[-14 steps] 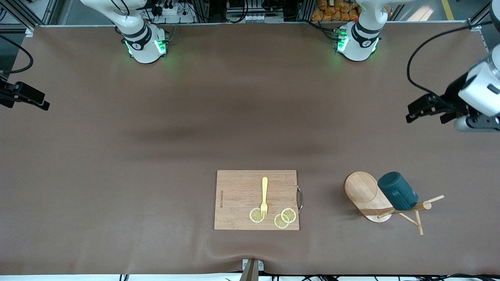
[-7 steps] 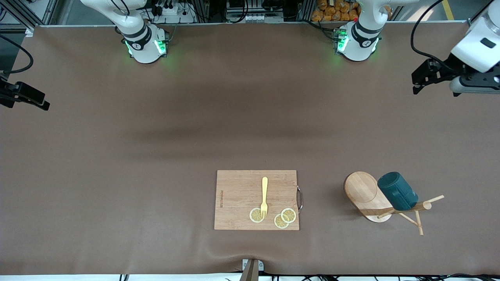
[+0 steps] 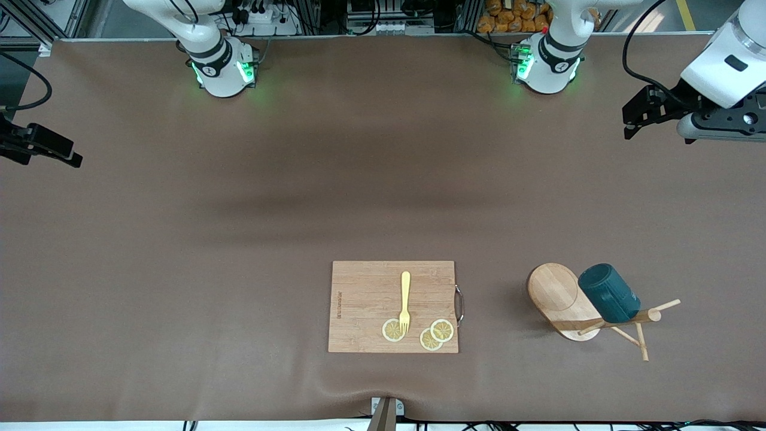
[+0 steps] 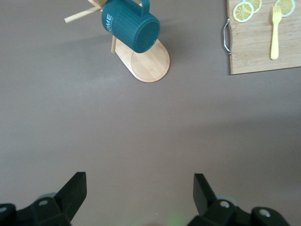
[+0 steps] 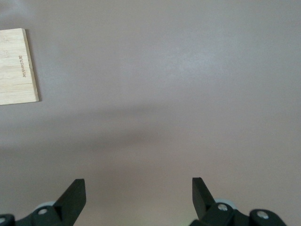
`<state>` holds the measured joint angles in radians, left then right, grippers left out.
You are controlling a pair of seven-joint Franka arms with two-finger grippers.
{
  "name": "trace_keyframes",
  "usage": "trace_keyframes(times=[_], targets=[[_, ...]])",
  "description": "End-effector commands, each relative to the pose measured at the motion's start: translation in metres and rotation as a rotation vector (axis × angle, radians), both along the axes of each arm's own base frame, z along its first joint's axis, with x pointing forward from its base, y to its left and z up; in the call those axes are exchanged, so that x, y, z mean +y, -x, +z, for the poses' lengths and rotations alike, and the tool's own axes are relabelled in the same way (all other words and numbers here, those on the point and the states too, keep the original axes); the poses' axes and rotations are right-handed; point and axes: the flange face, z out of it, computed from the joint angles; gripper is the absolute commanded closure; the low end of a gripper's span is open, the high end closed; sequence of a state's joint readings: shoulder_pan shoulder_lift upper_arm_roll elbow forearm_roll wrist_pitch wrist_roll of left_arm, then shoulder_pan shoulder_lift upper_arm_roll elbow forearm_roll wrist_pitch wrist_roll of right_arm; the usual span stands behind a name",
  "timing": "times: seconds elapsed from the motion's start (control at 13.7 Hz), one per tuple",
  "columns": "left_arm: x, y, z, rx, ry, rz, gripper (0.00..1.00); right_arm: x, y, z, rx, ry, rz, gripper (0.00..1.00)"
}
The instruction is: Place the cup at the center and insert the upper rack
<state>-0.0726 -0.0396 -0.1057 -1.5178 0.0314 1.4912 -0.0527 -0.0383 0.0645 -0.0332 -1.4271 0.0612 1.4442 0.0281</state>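
The cup (image 3: pixel 609 293) is showing as a small dark teal cylinder with fine ribbing down its side and pale lettering near its rim, and its loop handle is showing in the left wrist view (image 4: pixel 130 24). It is hanging tilted on a peg of the upper rack (image 3: pixel 589 309), with its flat bottom pointing up and toward the robots. That rack is a light wooden mug tree, and it is standing straight: its oval base (image 3: pixel 556 294) is lying flat on the table, while the round post and thin crossing pegs are stretching upward. Both things are sitting just beside the cutting board (image 3: pixel 365 287), toward the left arm's end, and are staying exactly where they were a second ago. The board is carrying a yellow fork (image 3: pixel 405 301) and three lemon slices (image 3: pixel 435 334), all unchanged too. The left gripper (image 3: pixel 635 115) is hanging over bare table well away from the cup, its fingers (image 4: pixel 72 190) spread wide and gripping nothing; over the last second it has been climbing away from the rack toward the robots' edge of the table. The right gripper (image 3: pixel 70 154) is waiting over the right arm's end of the table, likewise released and empty, having drifted only slightly.
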Motion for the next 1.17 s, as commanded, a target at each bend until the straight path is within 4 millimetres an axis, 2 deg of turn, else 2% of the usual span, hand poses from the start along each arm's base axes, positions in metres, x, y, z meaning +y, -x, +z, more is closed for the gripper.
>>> trace_keyframes(times=[0.0,0.36,0.51,0.73,1.09], targets=[[0.003,0.007,0.01,0.001,0.021,0.013,0.0,-0.006,0.002,0.004,-0.001,-0.023,0.001,0.0],[0.003,0.008,0.009,0.004,0.016,0.002,0.0,-0.004,0.003,0.006,0.0,-0.023,0.006,0.0],[0.007,0.008,0.009,0.005,0.017,0.006,0.0,0.004,0.006,0.006,-0.007,-0.02,0.017,0.0],[0.008,0.008,0.01,0.007,0.017,0.006,0.0,0.005,0.013,0.002,-0.031,-0.016,0.016,0.0],[0.011,0.008,0.01,0.007,0.018,0.012,0.0,0.002,0.013,0.002,-0.031,-0.013,0.013,0.0]])
